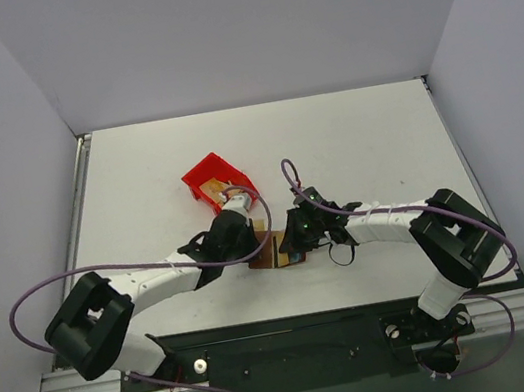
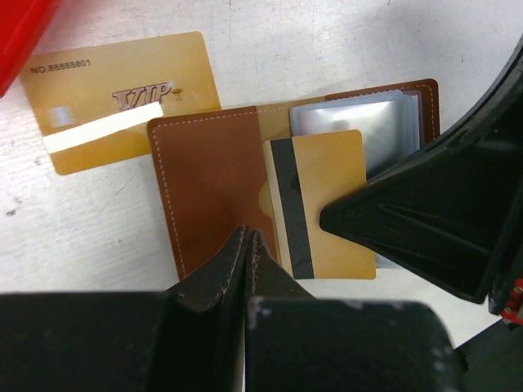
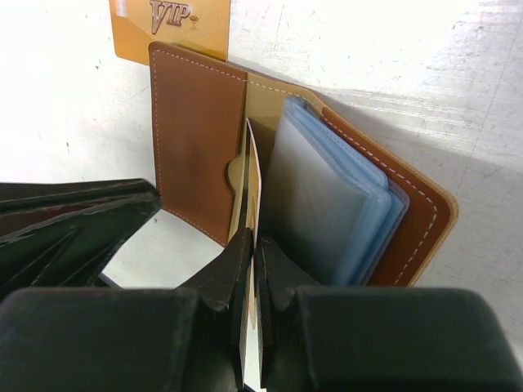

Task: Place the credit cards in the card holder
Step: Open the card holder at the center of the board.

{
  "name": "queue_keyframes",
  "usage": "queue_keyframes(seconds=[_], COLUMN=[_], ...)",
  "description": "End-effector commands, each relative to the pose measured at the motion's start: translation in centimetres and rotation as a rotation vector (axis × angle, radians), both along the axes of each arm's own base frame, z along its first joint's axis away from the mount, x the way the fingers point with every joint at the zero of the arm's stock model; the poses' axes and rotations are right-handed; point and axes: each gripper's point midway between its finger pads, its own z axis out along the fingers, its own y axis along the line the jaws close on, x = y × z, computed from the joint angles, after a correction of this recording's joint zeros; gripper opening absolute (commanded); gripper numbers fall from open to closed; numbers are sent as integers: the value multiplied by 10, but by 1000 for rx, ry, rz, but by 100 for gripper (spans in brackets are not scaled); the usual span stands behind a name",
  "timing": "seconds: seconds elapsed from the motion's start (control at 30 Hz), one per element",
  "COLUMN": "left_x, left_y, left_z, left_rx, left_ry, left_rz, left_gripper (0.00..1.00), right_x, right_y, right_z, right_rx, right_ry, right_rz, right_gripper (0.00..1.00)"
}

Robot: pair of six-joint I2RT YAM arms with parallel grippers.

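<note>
1. Card holder lies open on the desk, centre of the top view between the two arms; brown flap on the left of the left wrist view, light blue pocket panels on its right half
2. Left claw at the bottom centre of the left wrist view, fingers pinched almost together over the near edge of the brown flap; looks empty, with only a thin slit between the fingers
3. Right claw fully closed on the striped card, holding it by its near edge
4. Striped card is gold with a dark stripe down its left side in the left wrist view. It sits over the middle of the open holder, between the brown flap and the blue pockets. In the right wrist view it is seen edge-on, standing upright in the fold just beside the pockets. Cannot tell how deep it sits in a slot
5. VIP card lies flat on the desk at the upper left of the left wrist view. It has a white strip across it and one corner tucked under the holder's flap; no claw on it
6. Red bin stands just above and left of the holder in the top view, close to the left arm's wrist
</note>
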Motion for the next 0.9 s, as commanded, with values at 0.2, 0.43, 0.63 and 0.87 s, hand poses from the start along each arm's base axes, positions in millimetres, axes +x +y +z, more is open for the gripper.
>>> queue_keyframes(seconds=[0.2, 0.43, 0.63, 0.87], left_x=[9, 11, 12, 8], left_y=[-30, -35, -38, -34], left_z=[-13, -27, -31, -43], left_rx=[-76, -73, -70, -58], left_ry=[-6, 19, 30, 58], left_rz=[-60, -61, -66, -56], left_gripper=[0, 0, 0, 0], right_x=[-28, -33, -32, -19], right_y=[-24, -26, -21, -21], right_z=[-29, -28, -19, 12], right_rx=[-137, -137, -102, -45], right_ry=[93, 97, 91, 46], right_rz=[56, 76, 81, 65], right_gripper=[0, 0, 0, 0])
